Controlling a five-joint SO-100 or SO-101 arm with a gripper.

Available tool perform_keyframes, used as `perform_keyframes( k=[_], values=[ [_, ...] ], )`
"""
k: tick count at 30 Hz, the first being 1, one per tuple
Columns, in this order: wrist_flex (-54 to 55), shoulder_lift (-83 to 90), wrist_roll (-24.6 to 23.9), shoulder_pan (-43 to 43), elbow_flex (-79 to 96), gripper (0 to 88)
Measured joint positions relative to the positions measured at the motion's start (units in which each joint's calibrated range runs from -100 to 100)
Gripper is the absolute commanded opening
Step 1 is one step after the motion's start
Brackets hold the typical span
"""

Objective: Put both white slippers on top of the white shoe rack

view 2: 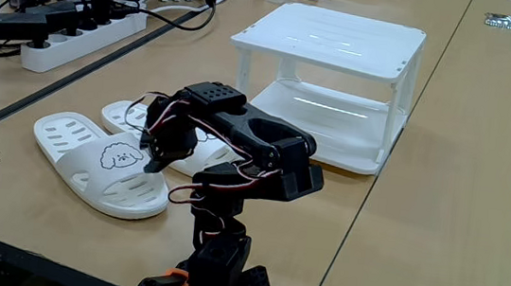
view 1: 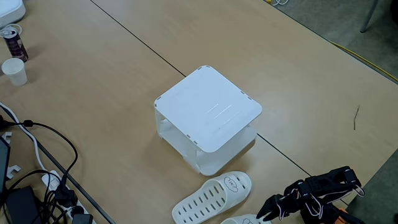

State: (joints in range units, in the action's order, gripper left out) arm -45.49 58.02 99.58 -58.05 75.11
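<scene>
Two slippers on the table, side by side, near the rack but apart from it: one slipper at near left in a fixed view, second slipper just behind, partly hidden by the arm. Rack top flat and bare, just behind and right of the slippers. Gripper low over the second slipper, pointing left; cannot tell whether closed or parted. Power strip with cables at far left. Cup and can at far left in a fixed view.
</scene>
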Motion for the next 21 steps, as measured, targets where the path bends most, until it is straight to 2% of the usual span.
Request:
perform_keyframes(
  k=[6,21],
  values=[
    [4.21,-0.08,0.00,-0.07,-0.36,12.7],
    [3.43,-10.06,0.00,-0.07,-16.08,13.3]
  ],
)
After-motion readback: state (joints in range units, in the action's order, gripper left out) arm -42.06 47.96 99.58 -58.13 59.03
